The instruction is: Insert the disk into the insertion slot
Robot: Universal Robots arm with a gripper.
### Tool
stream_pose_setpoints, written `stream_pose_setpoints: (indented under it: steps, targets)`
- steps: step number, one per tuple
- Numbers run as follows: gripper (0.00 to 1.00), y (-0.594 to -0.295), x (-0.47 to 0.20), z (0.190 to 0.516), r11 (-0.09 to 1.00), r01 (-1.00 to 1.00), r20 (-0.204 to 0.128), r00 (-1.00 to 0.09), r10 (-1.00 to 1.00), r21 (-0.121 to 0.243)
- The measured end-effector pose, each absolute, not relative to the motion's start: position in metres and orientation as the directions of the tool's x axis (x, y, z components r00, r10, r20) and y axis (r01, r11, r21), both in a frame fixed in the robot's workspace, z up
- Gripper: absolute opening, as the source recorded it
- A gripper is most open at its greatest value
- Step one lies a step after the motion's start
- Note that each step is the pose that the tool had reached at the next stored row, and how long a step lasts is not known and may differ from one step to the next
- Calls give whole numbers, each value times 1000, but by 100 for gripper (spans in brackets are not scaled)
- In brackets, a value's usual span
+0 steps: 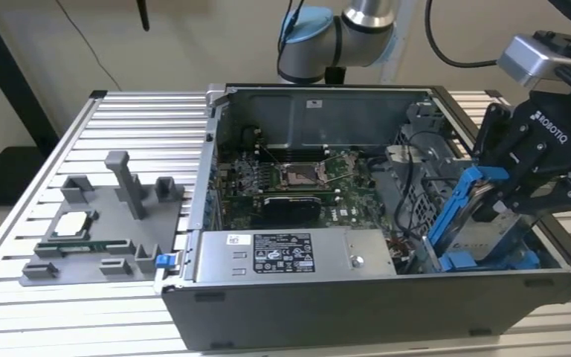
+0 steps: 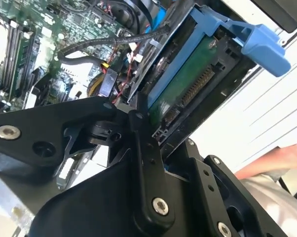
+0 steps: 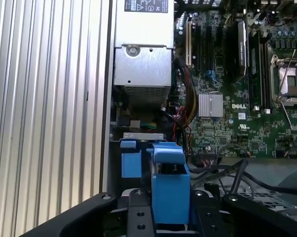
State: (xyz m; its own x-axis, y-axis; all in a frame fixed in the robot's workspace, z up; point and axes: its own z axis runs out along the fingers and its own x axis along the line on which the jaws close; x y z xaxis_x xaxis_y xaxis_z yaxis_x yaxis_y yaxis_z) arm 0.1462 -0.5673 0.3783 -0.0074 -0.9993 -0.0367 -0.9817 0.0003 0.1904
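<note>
My gripper [image 1: 511, 195] is shut on the upper end of the disk [image 1: 471, 216], a silver-grey drive in a bright blue carrier. The disk hangs tilted, its lower end down inside the open computer case at the exterior view's right. That lower end sits at the insertion slot [image 1: 489, 260], a grey bay with blue rails. The second wrist view shows the disk [image 2: 188, 84] with its green board and connector clamped between the black fingers [image 2: 138, 116]. In the first wrist view the blue carrier [image 3: 170, 182] sits between the fingers above the blue parts of the slot [image 3: 131, 164].
The open case [image 1: 365, 312] holds a motherboard [image 1: 296, 178], a grey power supply [image 1: 285, 253] and loose cables [image 1: 412, 212] close beside the bay. On the slatted table at the exterior view's left stands a grey fixture [image 1: 117, 245] with posts and a processor chip [image 1: 72, 223].
</note>
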Motion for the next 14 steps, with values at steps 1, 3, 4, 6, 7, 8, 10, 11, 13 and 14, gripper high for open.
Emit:
stream_pose_setpoints:
  steps: [1, 3, 4, 6, 7, 8, 10, 11, 13, 14]
  targets:
    - [0, -569, 146, 379, -1, -982, -44, -7, -999, 189]
    - [0, -569, 147, 379, 2, -982, -26, -7, -1000, 190]
    - [0, -568, 147, 379, 7, -982, 1, -7, -1000, 190]
    - [0, -569, 147, 379, 8, -982, 5, -7, -1000, 190]
    - [0, -569, 147, 379, 8, -982, 5, -7, -1000, 190]
    - [0, -569, 147, 379, 8, -982, 5, -7, -1000, 190]
    - [0, -569, 147, 379, 8, -982, 5, -7, -1000, 190]
    - [0, -569, 147, 379, 8, -982, 5, -7, -1000, 190]
    - [0, -569, 147, 379, 8, -982, 5, -7, -1000, 190]
    - [0, -569, 147, 379, 8, -982, 5, -7, -1000, 190]
